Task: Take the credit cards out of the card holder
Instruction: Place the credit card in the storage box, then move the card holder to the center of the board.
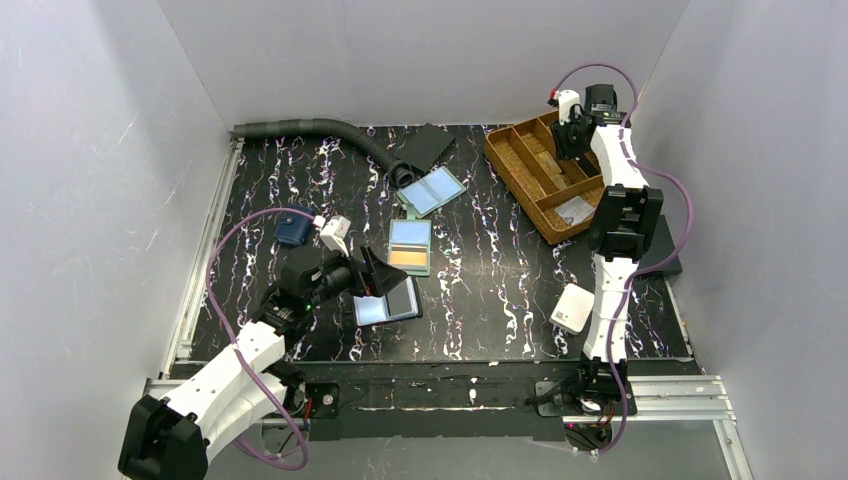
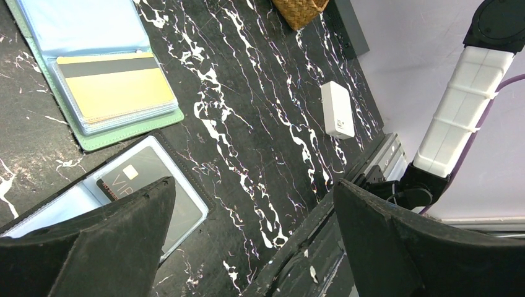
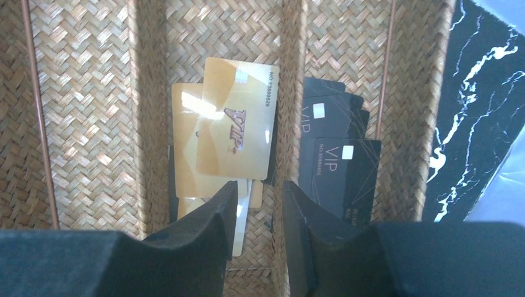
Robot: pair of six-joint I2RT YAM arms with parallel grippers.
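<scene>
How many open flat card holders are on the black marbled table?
3. A pale-blue-panelled holder lies by the grey hose, a grey-green holder showing an orange card sits mid-table, a dark-edged holder lies by the left gripper. None seems hidden.

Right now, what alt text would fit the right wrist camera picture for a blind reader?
A woven straw divided tray seen from above holds gold plastic VIP cards in one compartment and black VIP cards in the next. The right pincer, slightly parted and empty, hangs just above them.
</scene>
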